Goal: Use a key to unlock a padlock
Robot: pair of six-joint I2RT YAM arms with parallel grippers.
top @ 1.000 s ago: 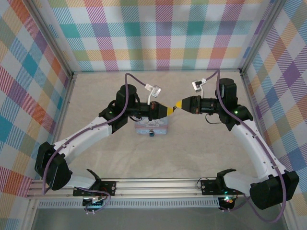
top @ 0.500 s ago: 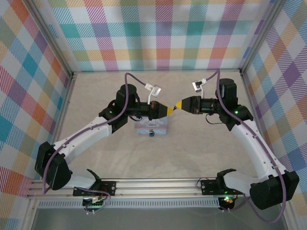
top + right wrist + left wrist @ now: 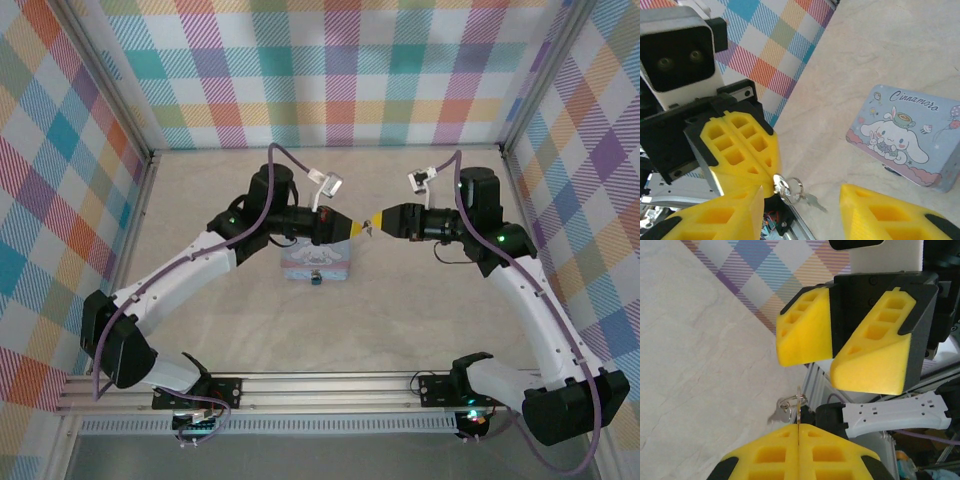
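Note:
My left gripper (image 3: 799, 426) (image 3: 352, 229) is shut on the key (image 3: 799, 402), a thin metal sliver held edge-on between its yellow fingers. A split ring with a second small key (image 3: 779, 413) dangles from it. In the right wrist view the held key (image 3: 776, 181) sticks out of the left gripper's fingers (image 3: 742, 142), above the table. My right gripper (image 3: 801, 200) (image 3: 376, 222) is open and faces it, one jaw on each side of the ring. The padlock (image 3: 314, 279) is a tiny dark bluish piece at the tin box's near edge, and its dark tab (image 3: 891, 170) is partly hidden.
The pastel-blue cartoon-printed tin box (image 3: 318, 262) (image 3: 910, 132) lies on the beige table below the left gripper. Plaid walls (image 3: 330, 70) enclose the back and sides. An aluminium rail (image 3: 330, 385) runs along the near edge.
The right gripper's tip has shifted slightly to the right. The left arm's elbow has moved only slightly. A small gap with the key in it now shows between the two tips.

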